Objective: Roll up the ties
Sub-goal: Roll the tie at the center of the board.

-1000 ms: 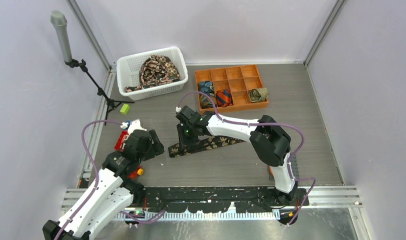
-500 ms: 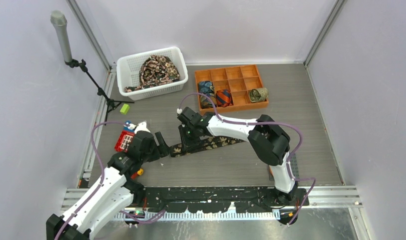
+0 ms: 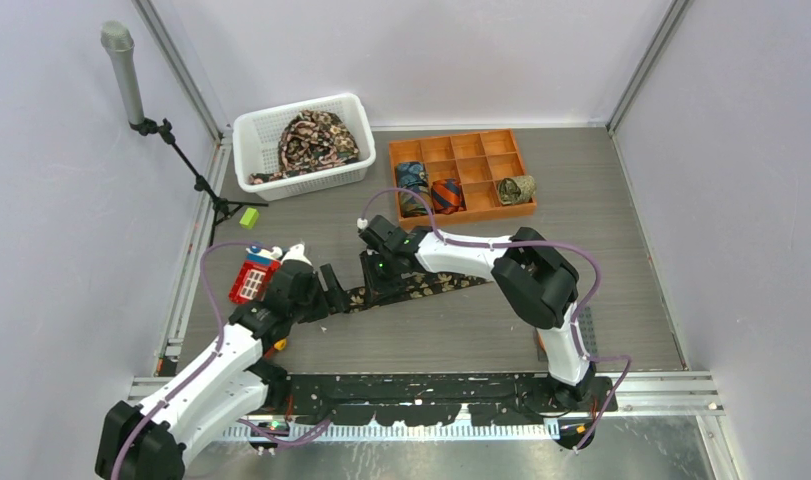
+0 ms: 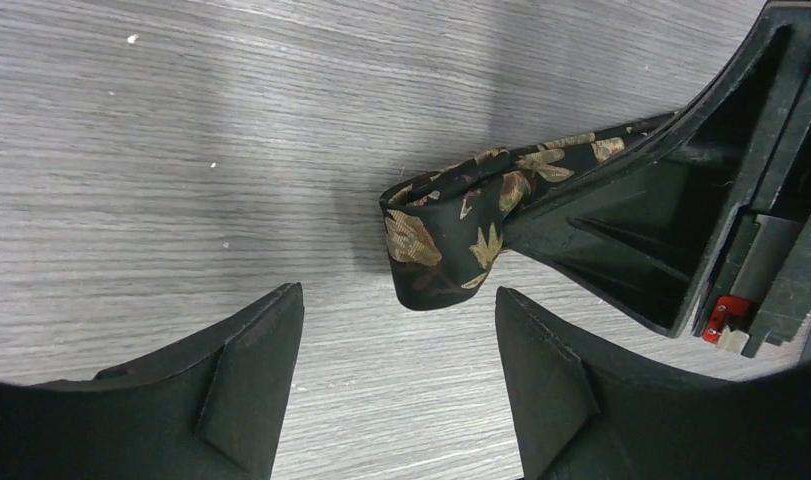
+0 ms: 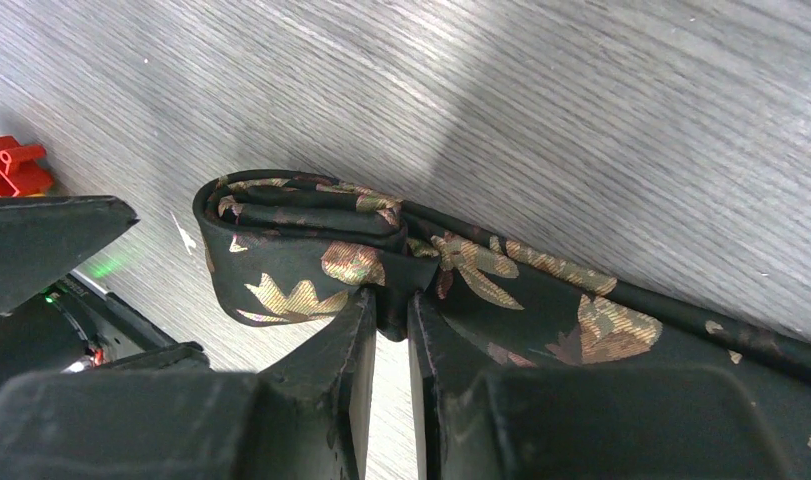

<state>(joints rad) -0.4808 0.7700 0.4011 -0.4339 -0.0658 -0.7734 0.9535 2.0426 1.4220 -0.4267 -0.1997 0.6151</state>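
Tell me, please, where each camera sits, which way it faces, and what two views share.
Top external: above and behind the arms, looking down at the table; both arms show, bases at the bottom.
Left wrist: on the left arm, looking down past the open left gripper at the folded end of the tie.
Right wrist: on the right arm, looking down past the right gripper, shut on that fold.
Shared: both wrist views show the same fold.

Pale lilac walls enclose a grey wood-grain counter under soft, even light, with aluminium rails along its left and near edges and a grey microphone on a black tripod near its far-left corner.
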